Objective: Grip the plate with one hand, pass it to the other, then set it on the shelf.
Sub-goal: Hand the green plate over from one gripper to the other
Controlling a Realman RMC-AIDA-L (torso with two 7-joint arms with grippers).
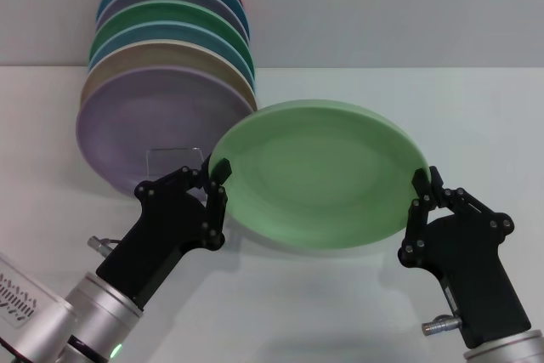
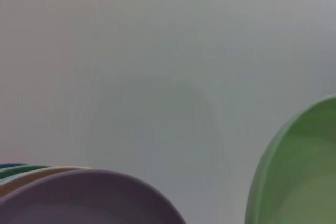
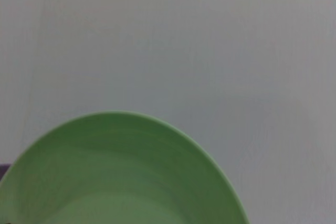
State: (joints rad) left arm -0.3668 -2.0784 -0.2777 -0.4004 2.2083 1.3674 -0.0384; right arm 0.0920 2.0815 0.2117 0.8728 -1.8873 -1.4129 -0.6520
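The light mint-green plate [image 1: 319, 180] hangs tilted above the white table, held at its right end. My left gripper [image 1: 218, 184] is closing on its left rim, one finger over the top face and the other beneath. At the opposite edge my right gripper [image 1: 425, 186] clamps the right rim between closely set fingers. The left wrist view shows the plate [image 2: 304, 171] at one side, and the plate [image 3: 121, 177] fills the near part of the right wrist view. The shelf's squarish wire loop [image 1: 170, 152] shows just behind my left gripper, under the standing plates.
Several coloured plates stand leaning in a row at the back left, with a lilac plate [image 1: 136, 125] [image 2: 89, 198] frontmost and a darker green plate [image 1: 183, 19] farther back. White table [image 1: 340, 312] stretches to the right and front.
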